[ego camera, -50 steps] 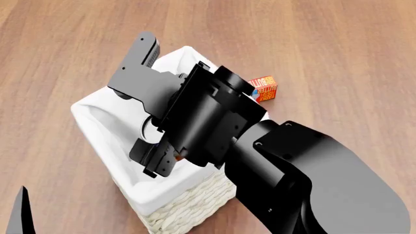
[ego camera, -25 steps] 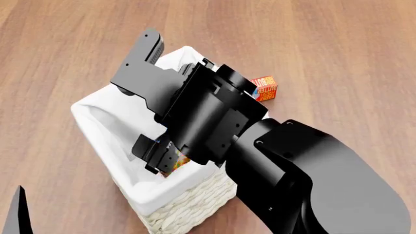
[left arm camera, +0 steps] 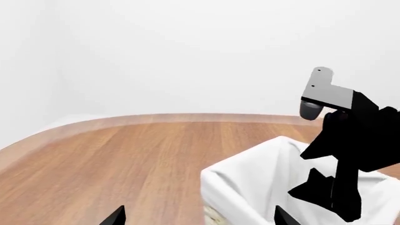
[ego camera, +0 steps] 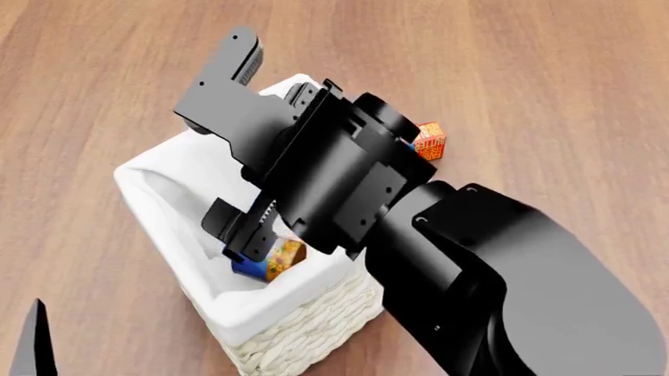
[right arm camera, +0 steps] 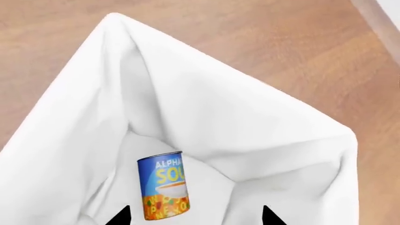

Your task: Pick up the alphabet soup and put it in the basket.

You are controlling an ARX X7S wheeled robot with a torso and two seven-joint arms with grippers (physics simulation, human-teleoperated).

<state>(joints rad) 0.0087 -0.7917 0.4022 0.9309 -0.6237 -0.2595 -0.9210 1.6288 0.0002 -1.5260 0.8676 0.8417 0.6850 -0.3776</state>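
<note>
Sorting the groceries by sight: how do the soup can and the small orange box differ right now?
The alphabet soup is a blue-labelled cylinder; the orange box is a squarish carton. The can sits inside the basket, while the box rests on the wooden tabletop beyond it. Both are free of any gripper.

My right arm [ego camera: 356, 180] is glossy black plastic, with a matt grey plate at its far end. The basket [ego camera: 303, 329] is rough cream wicker, lined in smooth white cloth. The alphabet soup [right arm camera: 165, 185] wears a glossy blue paper label. The tabletop [ego camera: 544, 78] is smooth, satin-finished wood.
</note>
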